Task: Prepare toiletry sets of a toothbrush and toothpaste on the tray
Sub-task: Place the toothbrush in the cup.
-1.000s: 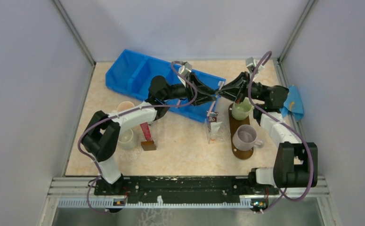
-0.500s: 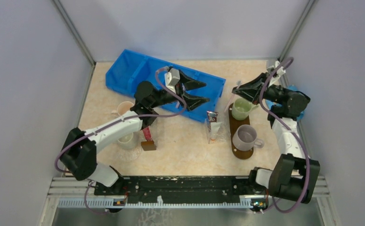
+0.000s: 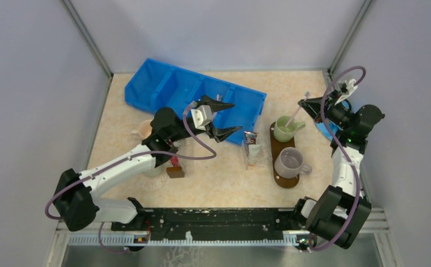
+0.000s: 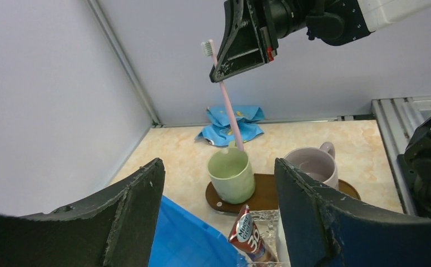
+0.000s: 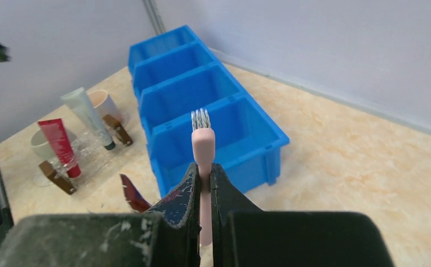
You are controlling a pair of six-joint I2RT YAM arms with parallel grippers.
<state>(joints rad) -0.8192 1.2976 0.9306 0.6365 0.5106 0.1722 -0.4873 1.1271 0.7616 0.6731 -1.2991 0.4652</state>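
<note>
My right gripper [image 3: 306, 105] is shut on a pale pink toothbrush [image 3: 296, 114], gripping it just below the white bristles [image 5: 201, 118]. The toothbrush leans, and its lower end hangs above the green mug [image 3: 284, 129] on the far end of the dark brown oval tray [image 3: 273, 149]. A pale purple mug [image 3: 288, 162] stands on the tray's near end. A dark red toothpaste tube [image 3: 251, 142] sits in a clear glass left of the tray. My left gripper [image 3: 224, 118] is open and empty over the blue bin's near edge. It looks at the toothbrush [image 4: 224, 94], green mug [image 4: 231, 175] and tray [image 4: 266, 194].
A blue compartment bin [image 3: 191, 94] lies at the back left. Cups at the left hold a red tube [image 5: 60, 146] and a pale tube [image 5: 88, 115], with a small brown block [image 3: 175, 172] nearby. A blue cloth [image 4: 229, 125] lies by the right wall.
The two grippers have parted from their meeting above the bin. My left arm drew back to the left with open jaws. My right gripper carried the toothbrush right, over the green mug.
</note>
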